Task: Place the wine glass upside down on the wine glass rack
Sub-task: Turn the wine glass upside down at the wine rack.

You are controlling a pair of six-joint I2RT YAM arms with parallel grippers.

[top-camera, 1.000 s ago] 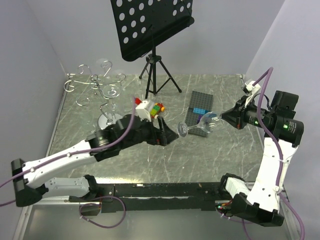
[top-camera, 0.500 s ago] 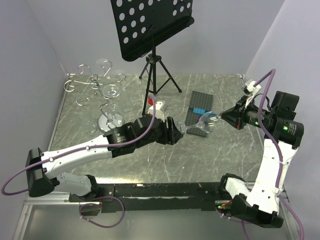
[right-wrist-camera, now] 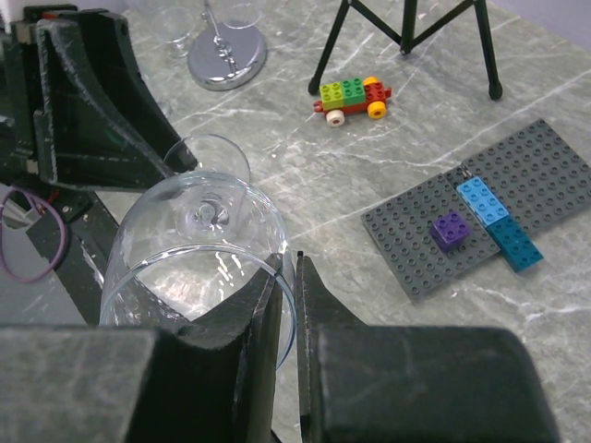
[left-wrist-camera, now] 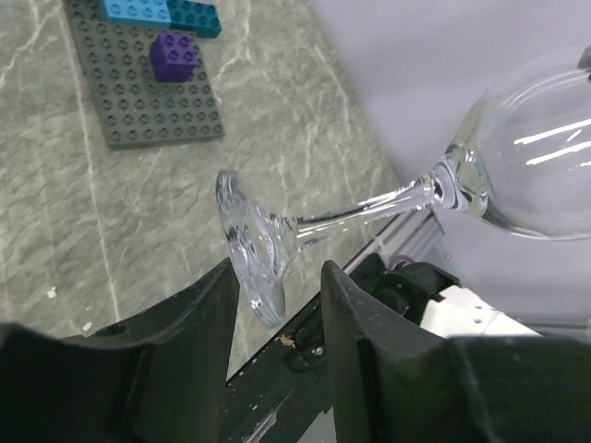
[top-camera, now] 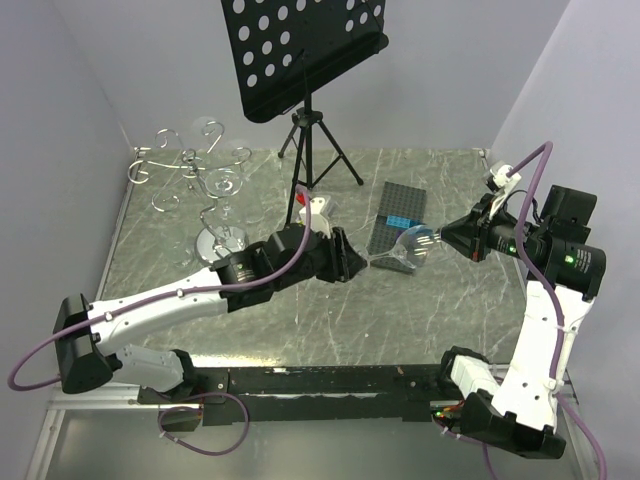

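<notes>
A clear wine glass [top-camera: 408, 247] hangs sideways above the table, its foot toward the left. My right gripper [top-camera: 447, 236] is shut on the bowl's rim [right-wrist-camera: 199, 249], one finger inside and one outside [right-wrist-camera: 288, 268]. My left gripper [top-camera: 352, 260] is open, and the glass's round foot [left-wrist-camera: 254, 245] sits between its fingers [left-wrist-camera: 277, 277], close to the left finger and apart from the right one. The chrome wine glass rack [top-camera: 195, 165] stands at the back left on its round base [top-camera: 222, 240]. Another glass [top-camera: 226, 185] hangs upside down on it.
A black music stand [top-camera: 305, 50] on a tripod [top-camera: 318, 150] stands at the back middle. A grey studded baseplate [top-camera: 398, 215] with blue and purple bricks lies under the glass. A small toy brick car [right-wrist-camera: 353, 95] sits near the rack base [right-wrist-camera: 226, 65]. Walls close both sides.
My left arm has reached right, and its open fingers now straddle the glass's foot. My right gripper and the glass have hardly moved.
</notes>
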